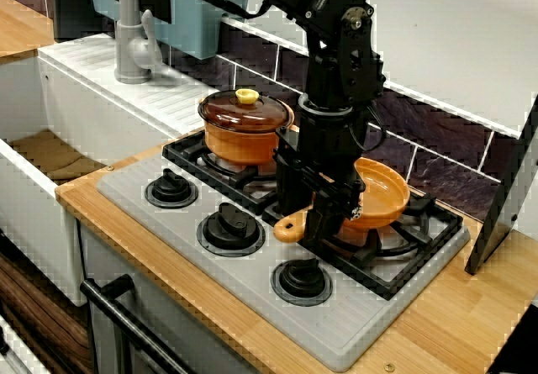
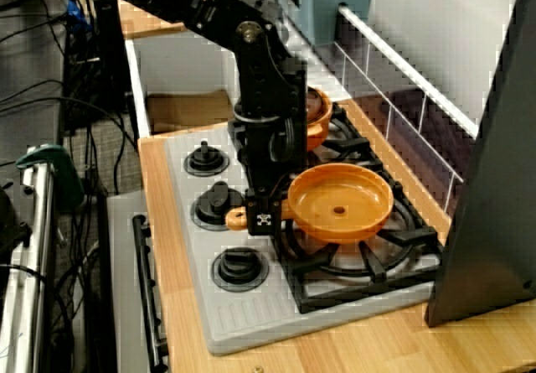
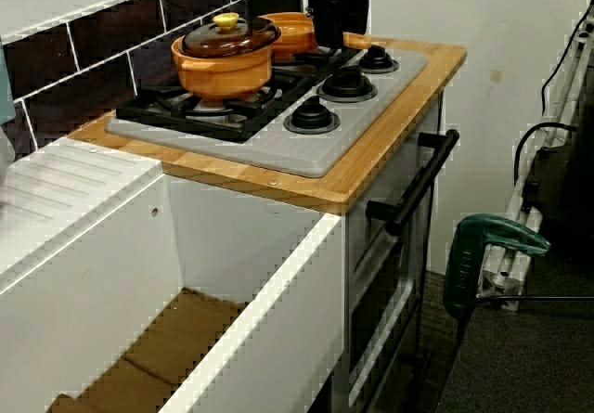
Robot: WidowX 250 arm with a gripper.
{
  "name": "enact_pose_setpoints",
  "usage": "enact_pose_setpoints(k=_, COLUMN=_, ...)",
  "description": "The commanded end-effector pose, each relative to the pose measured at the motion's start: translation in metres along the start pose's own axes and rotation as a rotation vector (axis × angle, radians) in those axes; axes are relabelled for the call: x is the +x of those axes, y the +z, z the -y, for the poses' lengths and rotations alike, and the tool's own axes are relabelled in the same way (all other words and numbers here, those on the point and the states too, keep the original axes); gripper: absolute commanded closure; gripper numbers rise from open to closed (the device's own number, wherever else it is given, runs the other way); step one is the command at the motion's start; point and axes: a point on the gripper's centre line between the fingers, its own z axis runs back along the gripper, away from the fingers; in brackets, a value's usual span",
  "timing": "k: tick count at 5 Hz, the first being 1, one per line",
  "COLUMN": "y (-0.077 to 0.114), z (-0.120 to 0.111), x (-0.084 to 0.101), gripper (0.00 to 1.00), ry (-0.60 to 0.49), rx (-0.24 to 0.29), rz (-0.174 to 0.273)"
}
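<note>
Claw [image 1: 329,219] sits low over the burner farther from the sink, fingers drawn in tight on the handle [image 1: 290,227] of the orange frying pan [image 1: 382,196]. The handle's rounded end pokes out past the fingers toward the dials. View from the stove's end agrees: claw [image 2: 265,220] clamped on the handle, pan [image 2: 339,201] empty, over the black grate [image 2: 368,260]. Front view shows the bowl tilted; cannot tell whether it rests on the grate or hangs just clear.

Orange pot [image 1: 244,130] with brown lid and yellow knob [image 1: 247,96] stands on the burner nearer the sink, close beside the arm. Three black dials [image 1: 229,227] run along the front of the grey hob [image 1: 126,193]. White sink [image 1: 34,214] and grey faucet [image 1: 130,38] lie beyond the pot.
</note>
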Motion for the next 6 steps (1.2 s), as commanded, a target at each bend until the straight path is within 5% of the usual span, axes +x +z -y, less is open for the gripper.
enact_pose_setpoints(k=1, y=0.017, z=-0.007, x=0.007, gripper=1.00, ry=0.024, rx=-0.010, rz=0.039)
enact_pose_setpoints(k=6, y=0.091, z=-0.030, x=-0.003, gripper=1.00, ry=0.051, rx=-0.165, rz=0.134)
